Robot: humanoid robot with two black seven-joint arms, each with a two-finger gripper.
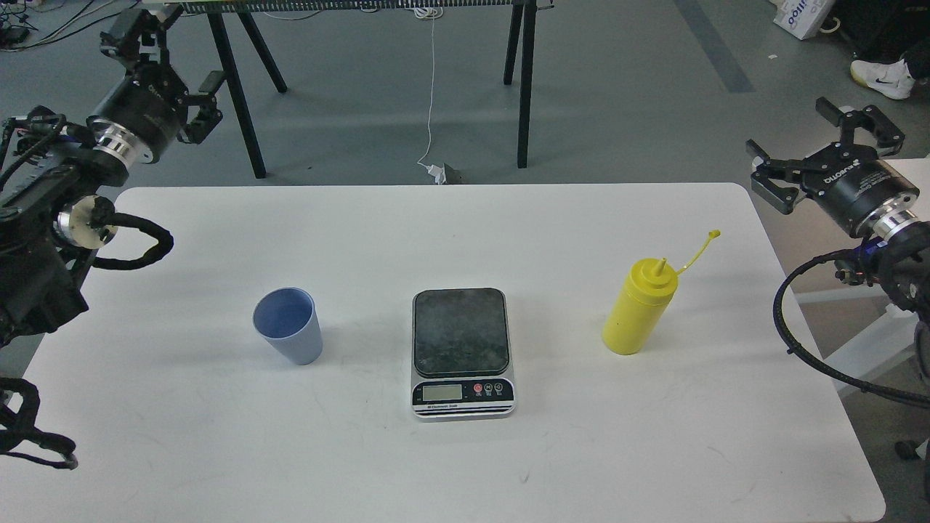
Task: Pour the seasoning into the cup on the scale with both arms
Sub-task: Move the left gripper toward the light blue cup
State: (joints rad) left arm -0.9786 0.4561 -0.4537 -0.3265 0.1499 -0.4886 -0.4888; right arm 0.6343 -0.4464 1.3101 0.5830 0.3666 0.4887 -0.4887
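The light-blue cup (pixel 288 325) stands upright on the white table (pixel 363 232), left of the scale (pixel 462 353), whose dark platform is bare. The yellow seasoning bottle (pixel 640 307) stands upright right of the scale, its small cap hanging off on a thin tether. My left gripper (pixel 163 65) is raised beyond the table's far left corner, fingers spread with nothing between them. My right gripper (pixel 799 149) hovers off the table's right edge, above and right of the bottle, also open and holding nothing.
Black trestle legs (pixel 522 80) and a white cable (pixel 431 87) stand on the grey floor behind the table. A second white surface (pixel 915 174) sits under my right arm. Black cable hoses loop off both arms near the table's side edges.
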